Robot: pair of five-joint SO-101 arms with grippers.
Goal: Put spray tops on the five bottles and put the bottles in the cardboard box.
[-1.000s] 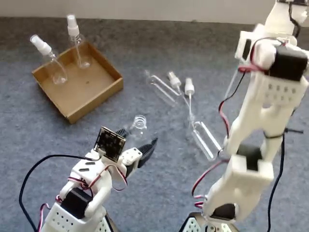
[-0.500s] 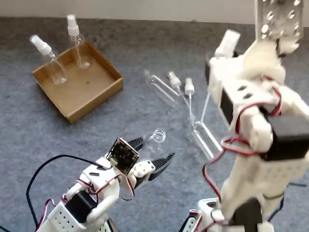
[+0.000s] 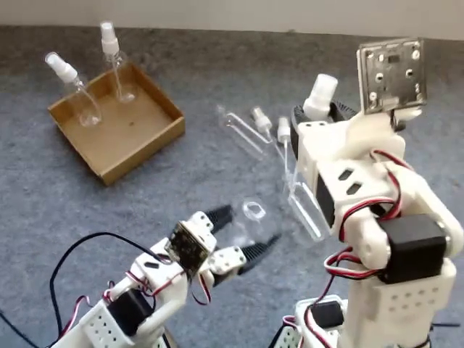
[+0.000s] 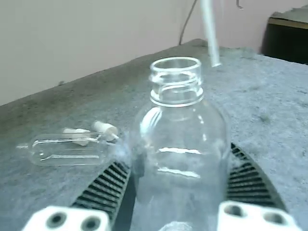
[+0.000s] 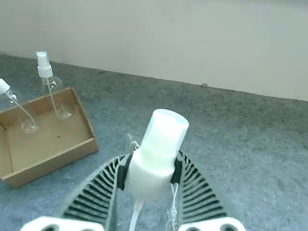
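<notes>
Covering the table, a grey carpet [image 3: 217,43] is spread under both pincers. A cardboard box [image 3: 141,156] is set well away from the left pincer [image 3: 246,228] and farther still from the right pincer [image 3: 319,116]. Inside the box a leaning bottle [image 3: 76,90] and an upright bottle [image 3: 119,72] are stood, each with a white top on.

The left pincer is closed around an open bottle [image 4: 178,139], which is held upright between its black fingers. The right pincer is closed on a spray top [image 5: 156,149], which is held up above the carpet. A thin tube [image 4: 210,33] is hung under that top and is seen near the open bottle's mouth, not inside it.

A lying bottle [image 3: 310,210] is found just beside the left pincer, under the right arm. A second lying bottle [image 3: 243,132] is found farther off. A small top [image 3: 261,118] and another small top [image 3: 284,130] are seen by them. Whether these are screwed on cannot be told.
</notes>
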